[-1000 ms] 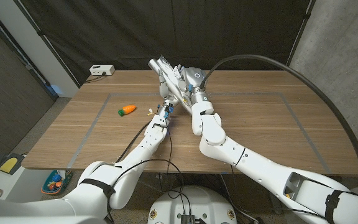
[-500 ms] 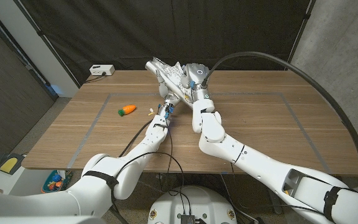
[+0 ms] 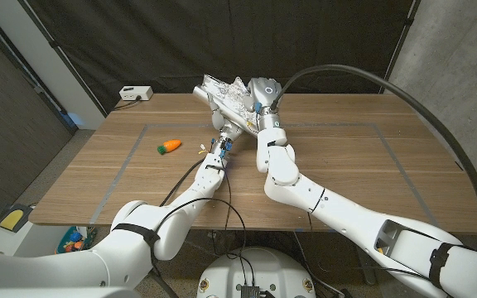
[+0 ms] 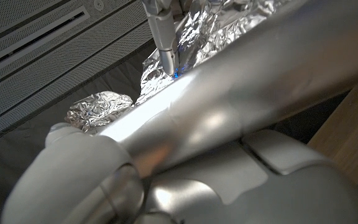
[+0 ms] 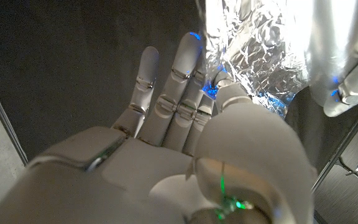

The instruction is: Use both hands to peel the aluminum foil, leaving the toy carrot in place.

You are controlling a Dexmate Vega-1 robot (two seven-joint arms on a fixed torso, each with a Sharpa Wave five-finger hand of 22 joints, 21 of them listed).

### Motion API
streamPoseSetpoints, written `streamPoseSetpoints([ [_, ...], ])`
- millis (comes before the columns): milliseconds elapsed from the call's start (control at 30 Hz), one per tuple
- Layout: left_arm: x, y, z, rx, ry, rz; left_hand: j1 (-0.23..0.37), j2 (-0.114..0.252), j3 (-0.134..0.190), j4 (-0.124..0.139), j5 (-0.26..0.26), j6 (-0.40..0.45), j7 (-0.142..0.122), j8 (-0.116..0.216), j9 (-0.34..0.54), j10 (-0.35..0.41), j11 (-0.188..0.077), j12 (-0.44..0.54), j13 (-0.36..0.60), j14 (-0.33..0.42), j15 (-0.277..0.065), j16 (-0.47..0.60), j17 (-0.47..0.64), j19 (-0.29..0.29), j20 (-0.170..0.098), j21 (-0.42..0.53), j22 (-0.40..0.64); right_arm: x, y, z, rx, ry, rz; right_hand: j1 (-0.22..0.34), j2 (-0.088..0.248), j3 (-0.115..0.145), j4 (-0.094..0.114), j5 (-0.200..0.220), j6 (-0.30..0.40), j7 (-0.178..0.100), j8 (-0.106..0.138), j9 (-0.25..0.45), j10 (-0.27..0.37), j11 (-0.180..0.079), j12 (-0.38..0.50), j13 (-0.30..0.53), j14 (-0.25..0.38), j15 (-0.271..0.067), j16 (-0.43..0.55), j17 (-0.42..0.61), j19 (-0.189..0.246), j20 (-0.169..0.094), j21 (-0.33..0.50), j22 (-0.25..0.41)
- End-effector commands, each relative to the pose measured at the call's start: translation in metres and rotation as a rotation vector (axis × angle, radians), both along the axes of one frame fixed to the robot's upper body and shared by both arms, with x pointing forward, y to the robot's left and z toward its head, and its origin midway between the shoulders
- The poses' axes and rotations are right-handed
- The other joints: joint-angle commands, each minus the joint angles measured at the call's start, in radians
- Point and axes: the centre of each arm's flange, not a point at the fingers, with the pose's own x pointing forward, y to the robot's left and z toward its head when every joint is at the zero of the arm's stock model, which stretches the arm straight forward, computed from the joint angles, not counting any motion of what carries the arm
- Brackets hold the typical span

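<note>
A crumpled sheet of aluminum foil (image 3: 219,88) hangs in the air over the table's far middle, held between both hands. My left hand (image 3: 228,129) reaches up to its underside, and my right hand (image 3: 245,109) meets it from the right. In the right wrist view my right hand (image 5: 185,112) pinches the foil (image 5: 260,56) with its thumb against a finger, the other fingers spread. The left wrist view shows the foil (image 4: 219,28) close up behind a silver finger (image 4: 164,34). The orange toy carrot (image 3: 170,146) lies bare on the table, left of both hands and apart from them.
A white box (image 3: 136,93) sits at the table's back left corner. A small pale connector hangs from my left wrist, just right of the carrot. Grey tape lines (image 3: 122,170) mark a rectangle on the wooden table (image 3: 363,165). A thick black cable (image 3: 437,132) arcs over the right side.
My right hand has moved a little higher, and the sheet now looks more spread out. The carrot has stayed where it was.
</note>
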Motion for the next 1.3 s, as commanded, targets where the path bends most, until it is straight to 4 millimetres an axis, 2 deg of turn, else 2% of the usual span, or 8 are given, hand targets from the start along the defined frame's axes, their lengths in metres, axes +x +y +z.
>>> streamPoseSetpoints([
  [33,-0.002,-0.002,-0.003,-0.002,-0.008,-0.005,0.009,-0.003,-0.01,0.0,0.007,-0.009,0.004,0.0,-0.002,-0.012,0.001,-0.005,0.0,-0.014,-0.061,-0.002,0.001,0.0,0.008,-0.004,0.003,-0.006,-0.003,0.011,0.01,-0.053,-0.028,0.011,0.0,-0.005,0.0,0.008,0.01,0.001,0.006,0.005,0.009,-0.002,0.008,0.01,0.005,-0.022,0.01,0.007,0.004,-0.095,0.012,0.003],
  [1300,-0.009,0.007,-0.009,-0.026,-0.014,-0.009,0.038,0.006,-0.038,-0.019,0.018,-0.042,0.023,-0.002,-0.015,-0.044,0.004,-0.005,-0.007,-0.041,-0.061,0.006,0.001,-0.002,0.012,-0.019,0.005,-0.013,0.003,0.048,0.01,-0.195,-0.077,0.028,-0.008,-0.021,0.007,0.01,0.035,0.007,-0.005,0.011,0.023,-0.005,0.022,0.059,0.01,-0.021,0.03,0.033,-0.009,-0.105,0.093,-0.011],
])
